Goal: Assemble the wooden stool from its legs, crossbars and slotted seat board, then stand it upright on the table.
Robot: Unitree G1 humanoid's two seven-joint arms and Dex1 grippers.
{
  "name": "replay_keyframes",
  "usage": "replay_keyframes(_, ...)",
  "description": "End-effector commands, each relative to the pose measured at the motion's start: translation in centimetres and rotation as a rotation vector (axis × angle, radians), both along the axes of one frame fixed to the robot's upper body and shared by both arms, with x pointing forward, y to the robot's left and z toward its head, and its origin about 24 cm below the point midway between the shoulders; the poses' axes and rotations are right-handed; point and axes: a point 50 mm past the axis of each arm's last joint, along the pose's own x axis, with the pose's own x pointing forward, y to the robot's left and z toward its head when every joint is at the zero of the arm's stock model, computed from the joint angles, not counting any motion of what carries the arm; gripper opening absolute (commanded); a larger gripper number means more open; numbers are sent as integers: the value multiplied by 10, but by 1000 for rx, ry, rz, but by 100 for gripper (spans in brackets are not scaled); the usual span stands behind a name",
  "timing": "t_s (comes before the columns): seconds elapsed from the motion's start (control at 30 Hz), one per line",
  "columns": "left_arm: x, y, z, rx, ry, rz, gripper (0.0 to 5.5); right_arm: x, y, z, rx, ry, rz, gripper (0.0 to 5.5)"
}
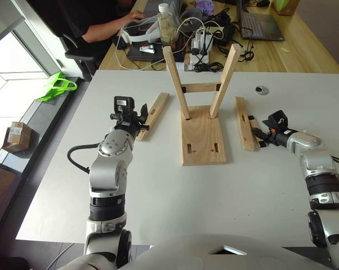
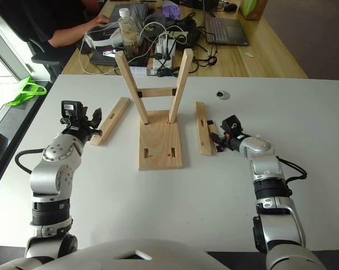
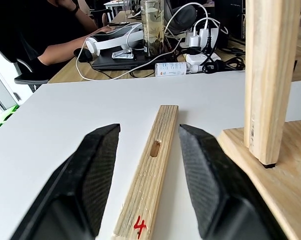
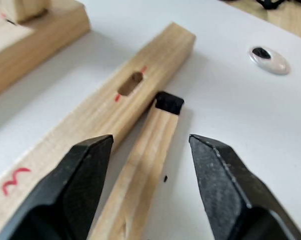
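On the white tabletop (image 1: 175,202), toward its left edge, the left gripper (image 1: 137,122) sits at the near end of a loose leg (image 1: 154,115) that lies flat and slants toward the far edge. The left wrist view makes the claw plain. It is released, with its black pads (image 3: 98,175) spread wide on either side of the leg and bare table showing between the wood and each pad. That view also picks out a red 4 on the leg's near end and a small slot farther along.

Toward the right edge, the right gripper (image 1: 261,136) is at a second loose leg (image 1: 244,129), also lying flat. The right wrist view adds a short crossbar (image 4: 150,145) with a black tip, lying just beside that leg. This claw is released too, its fingers (image 4: 225,190) wide astride the crossbar and gripping nothing. Whether a finger touches the leg cannot be told. A red 3 and a slot with red ticks mark this leg.

Between the two loose legs, in the middle of the tabletop, the seat board (image 1: 203,135) lies flat with two empty slots at its near end. At its far end two standing legs (image 1: 177,84) rise from their slots, splaying apart toward the top and joined by an upper crossbar (image 1: 200,87).

Near the far edge, to their right, sits a round grommet (image 1: 262,89). Beyond the far edge is a wooden desk (image 1: 304,50) with cables and a bottle (image 1: 165,22).
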Motion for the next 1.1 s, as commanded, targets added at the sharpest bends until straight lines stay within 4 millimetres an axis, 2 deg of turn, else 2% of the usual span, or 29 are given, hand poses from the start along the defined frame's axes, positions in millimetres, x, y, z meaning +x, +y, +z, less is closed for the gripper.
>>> replay_keyframes(0.03, -2, -5, -1, -3, 8, -5, 217, -6, -4, -11, -43, 63, -5, 289)
replay_keyframes(0.13, -5, -13, 0, -23, 3, -18, 217, -2, -8, -15, -51, 54, -73, 289)
replay_keyframes(0.27, -8, -28, -3, -39, 11, -60, 217, -2, -8, -14, 33, 46, -118, 289)
replay_keyframes(0.6, -7, -27, 2, -32, 3, -58, 217, -20, -13, -24, -31, 133, -48, 289)
replay_keyframes(0.8, -5, -23, 12, 47, -46, -65, 219, -15, -6, -24, -21, 114, -60, 200)
replay_keyframes(0.93, -3, -27, 15, 44, -67, -78, 219, -10, -4, -18, 4, 79, -77, 128)
replay_keyframes(1.0, -3, -30, 18, 87, -95, -104, 219, -7, -2, -12, 14, 52, -72, 128)
replay_keyframes(1.07, -1, -30, 28, 202, -176, -140, 219, 0, -3, 2, 35, -2, -74, 128)
replay_keyframes(1.1, 1, -26, 41, 331, -264, -154, 219, 8, -3, 20, 101, -52, -81, 128)
